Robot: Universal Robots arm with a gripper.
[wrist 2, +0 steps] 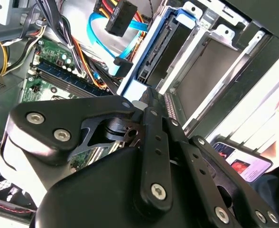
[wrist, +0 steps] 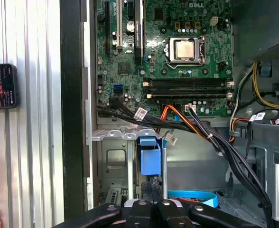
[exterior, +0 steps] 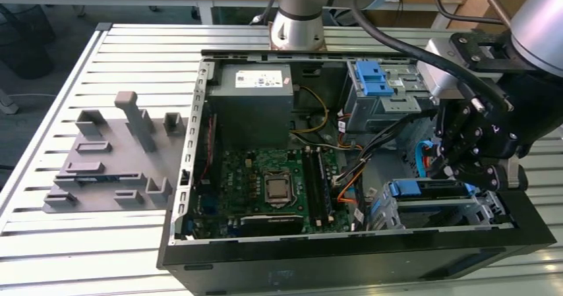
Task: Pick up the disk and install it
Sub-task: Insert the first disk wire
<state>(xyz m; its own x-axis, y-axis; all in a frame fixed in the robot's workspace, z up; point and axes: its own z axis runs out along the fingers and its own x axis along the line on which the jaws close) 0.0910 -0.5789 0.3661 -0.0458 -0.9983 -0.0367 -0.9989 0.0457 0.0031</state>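
**Status check: disk installation**

1. Locate the open computer case (exterior: 189, 144) on the slatted tabletop (exterior: 132, 59). In the exterior view the motherboard (exterior: 273, 184) occupies the centre of the frame, with the grey power-supply box (exterior: 255, 91) above it.

2. Locate the disk (exterior: 428, 189). It sits inside the case, in the metal drive cage (exterior: 444, 215) at the lower right of the exterior view, with its blue bracket showing along the upper edge. In the second wrist view the disk (wrist 2: 161, 45) stands edgewise between the cage walls, with its connector end exposed.

3. Locate the gripper (exterior: 471, 174). It hangs just above the cage, at the disk's right end in the exterior view. The jaws are together, but you cannot tell whether they touch the bracket.

4. Assess progress.
   - Treat the pick-up as complete, because the disk is off the tabletop and within the cage.
   - Insertion looks well advanced, but you cannot verify full seating or latching.
   - The blue data cable (wrist 2: 99, 40) and the black power plug (wrist 2: 120, 14) hang free near the connector end, mated to nothing visible.
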